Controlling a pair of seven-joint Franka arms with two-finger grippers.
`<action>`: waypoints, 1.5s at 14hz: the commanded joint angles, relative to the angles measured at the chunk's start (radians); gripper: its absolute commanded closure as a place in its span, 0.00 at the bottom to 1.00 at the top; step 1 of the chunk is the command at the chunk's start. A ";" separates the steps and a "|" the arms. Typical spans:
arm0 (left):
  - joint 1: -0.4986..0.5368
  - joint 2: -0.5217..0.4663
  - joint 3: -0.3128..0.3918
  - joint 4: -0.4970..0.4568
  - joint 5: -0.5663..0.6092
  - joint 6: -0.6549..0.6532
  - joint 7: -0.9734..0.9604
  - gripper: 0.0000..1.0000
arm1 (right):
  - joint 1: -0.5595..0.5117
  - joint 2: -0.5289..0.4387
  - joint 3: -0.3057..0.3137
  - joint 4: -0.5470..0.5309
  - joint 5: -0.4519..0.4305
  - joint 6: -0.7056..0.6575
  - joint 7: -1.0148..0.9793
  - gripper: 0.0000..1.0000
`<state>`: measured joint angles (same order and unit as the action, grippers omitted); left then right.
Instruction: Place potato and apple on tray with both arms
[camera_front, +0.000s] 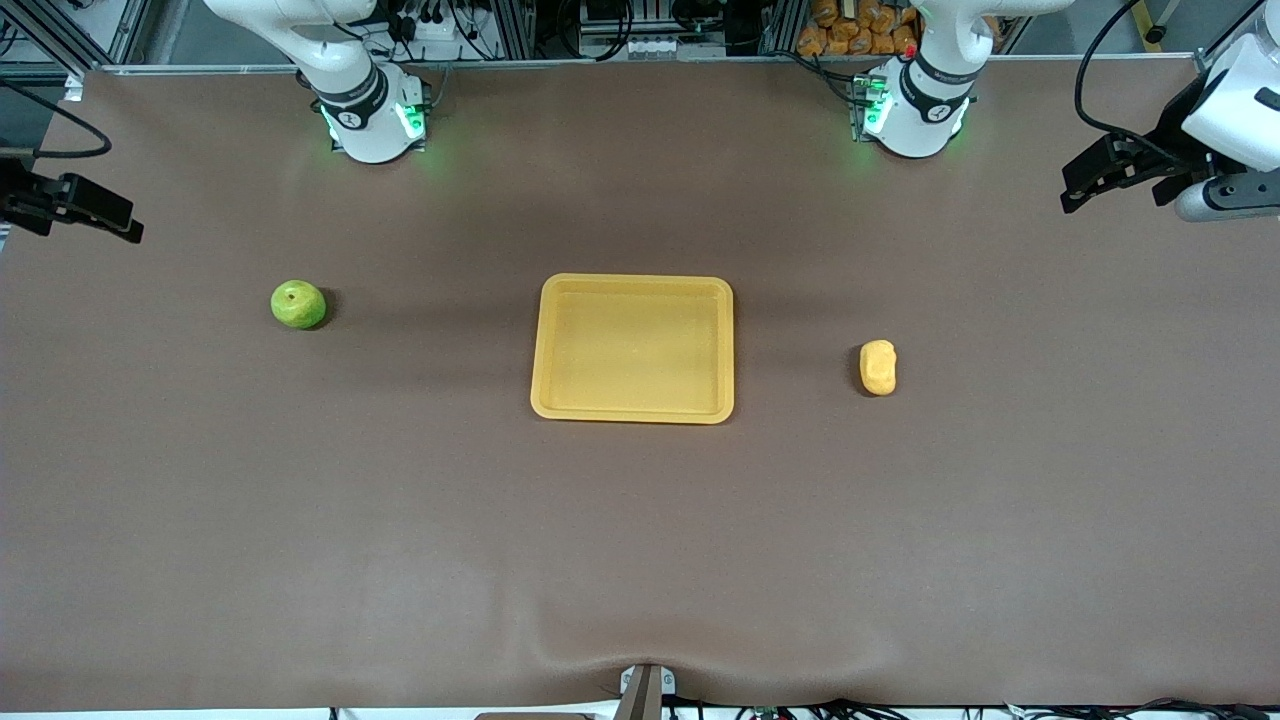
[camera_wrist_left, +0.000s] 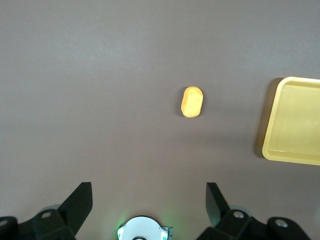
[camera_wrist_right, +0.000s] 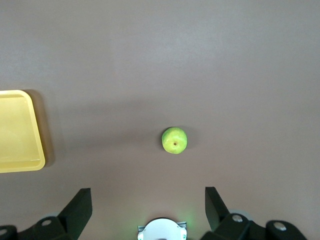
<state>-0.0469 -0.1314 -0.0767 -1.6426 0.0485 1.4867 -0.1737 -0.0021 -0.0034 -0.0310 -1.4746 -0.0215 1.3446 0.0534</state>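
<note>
Left hand (camera_wrist_left: 149, 200) wide above potato (camera_wrist_left: 192, 101); right hand (camera_wrist_right: 148, 200) wide above apple (camera_wrist_right: 174, 140); tray (camera_front: 632, 412) rim well apart from both hands.

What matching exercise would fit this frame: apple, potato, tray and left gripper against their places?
Things:
1. apple
2. potato
3. tray
4. left gripper

Places:
A. mid-table, nothing in it
B. on the cloth toward the left arm's end
C. open, in the air at the left arm's end of the table
D. on the cloth toward the right arm's end

Pairs: 1-D, 2-B, 3-A, 4-C
</note>
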 joint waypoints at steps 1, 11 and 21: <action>0.001 0.000 0.002 0.018 0.005 -0.019 -0.010 0.00 | 0.017 -0.059 -0.009 -0.075 0.000 0.030 0.002 0.00; 0.001 0.024 0.002 0.024 0.004 -0.040 -0.007 0.00 | 0.019 -0.055 -0.003 -0.072 0.000 0.068 0.003 0.00; -0.008 0.036 -0.005 -0.074 0.001 -0.023 -0.010 0.00 | 0.025 -0.044 -0.003 -0.058 -0.002 0.077 -0.003 0.00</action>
<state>-0.0517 -0.0857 -0.0783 -1.6808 0.0484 1.4468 -0.1737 0.0080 -0.0319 -0.0272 -1.5180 -0.0214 1.4184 0.0482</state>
